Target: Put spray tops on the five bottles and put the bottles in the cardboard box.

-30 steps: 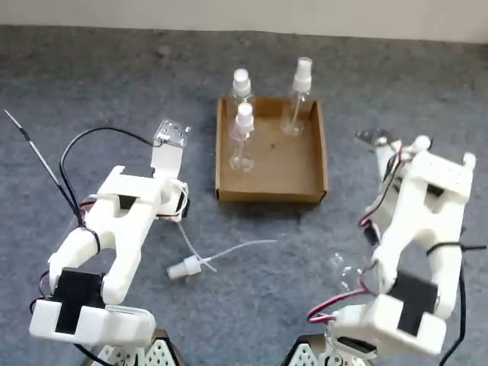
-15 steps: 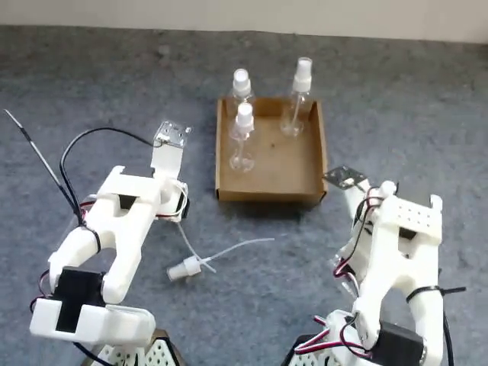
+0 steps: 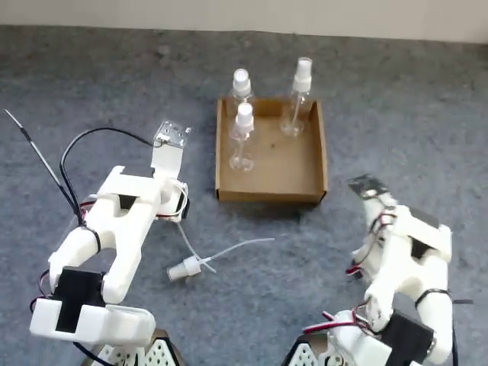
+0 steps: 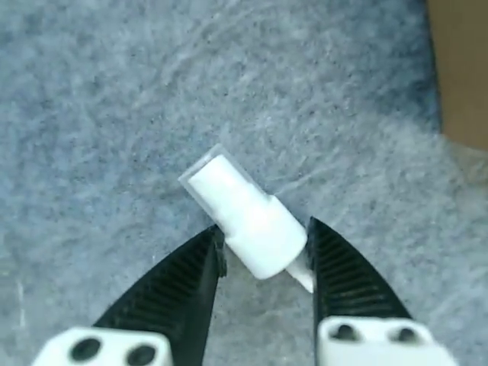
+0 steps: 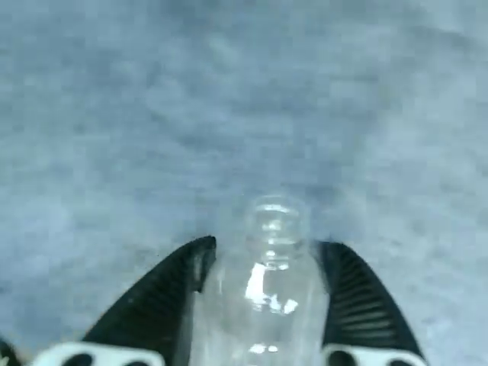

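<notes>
A cardboard box (image 3: 311, 164) sits at the middle back with three clear bottles (image 3: 242, 141) standing in it, each with a white spray top. My left gripper (image 4: 265, 232) is shut on a white spray top (image 4: 255, 221), low over the carpet. In the high view, the left arm (image 3: 130, 221) covers that top. A second spray top (image 3: 185, 268) lies on the carpet by that arm, its thin tube pointing right. My right gripper (image 5: 263, 248) is closing on a clear topless bottle (image 5: 271, 267), neck pointing away. The right arm (image 3: 404, 255) stands at the front right.
Grey carpet (image 3: 91, 84) covers the table. Black and red cables (image 3: 69, 156) loop beside the left arm. Open carpet lies between the box and the arms, and to the right of the box.
The right arm has drawn back from beside the box's right wall toward the near edge. The left arm and the loose spray top have not moved.
</notes>
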Available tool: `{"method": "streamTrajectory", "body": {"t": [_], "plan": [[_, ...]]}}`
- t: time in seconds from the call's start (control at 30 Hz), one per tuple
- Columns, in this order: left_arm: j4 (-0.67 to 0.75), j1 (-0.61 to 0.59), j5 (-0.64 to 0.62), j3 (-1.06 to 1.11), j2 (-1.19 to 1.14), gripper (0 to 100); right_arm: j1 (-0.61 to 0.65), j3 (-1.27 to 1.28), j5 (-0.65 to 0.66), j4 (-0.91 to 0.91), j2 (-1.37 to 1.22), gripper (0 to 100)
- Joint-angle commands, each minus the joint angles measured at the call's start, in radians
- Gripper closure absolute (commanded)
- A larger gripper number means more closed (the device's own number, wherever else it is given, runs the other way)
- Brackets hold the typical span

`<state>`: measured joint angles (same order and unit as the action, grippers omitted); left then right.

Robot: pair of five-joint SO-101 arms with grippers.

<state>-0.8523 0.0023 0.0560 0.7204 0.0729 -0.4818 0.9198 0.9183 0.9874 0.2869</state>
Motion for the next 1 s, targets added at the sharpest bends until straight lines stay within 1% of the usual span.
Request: {"method": "streamTrajectory", "body": {"t": [0.0, 0.1, 0.27, 0.43, 0.5, 0.63, 0.73, 0.83, 0.9, 0.97], "plan": [[0.011, -0.015, 0.006, -0.035, 0.004, 93, -0.102, -0.105, 0.002, -0.061, -0.016, 95.0], [0.011, -0.015, 0.006, -0.035, 0.004, 93, -0.133, -0.202, -0.006, -0.058, -0.073, 96.4], [0.009, -0.015, 0.006, -0.035, 0.004, 93, -0.125, -0.41, -0.155, -0.05, -0.24, 96.7], [-0.003, -0.015, 0.009, -0.044, 0.004, 93, -0.054, -0.68, -0.273, 0.111, -0.441, 96.7], [-0.025, -0.015, 0.068, -0.05, 0.004, 93, -0.03, -0.777, -0.298, 0.163, -0.504, 96.7], [-0.172, -0.015, 0.278, -0.117, 0.002, 93, -0.001, -0.912, -0.301, 0.234, -0.578, 96.4], [-0.25, -0.044, 0.388, -0.183, 0.004, 93, 0.001, -0.923, -0.301, 0.257, -0.598, 95.4], [-0.296, -0.068, 0.473, -0.245, 0.004, 93, -0.004, -0.921, -0.301, 0.265, -0.601, 89.6], [-0.292, -0.076, 0.497, -0.271, 0.002, 93, -0.007, -0.921, -0.301, 0.265, -0.602, 86.4], [-0.273, -0.093, 0.454, -0.305, 0.004, 93, -0.007, -0.921, -0.301, 0.265, -0.602, 84.9]]}}
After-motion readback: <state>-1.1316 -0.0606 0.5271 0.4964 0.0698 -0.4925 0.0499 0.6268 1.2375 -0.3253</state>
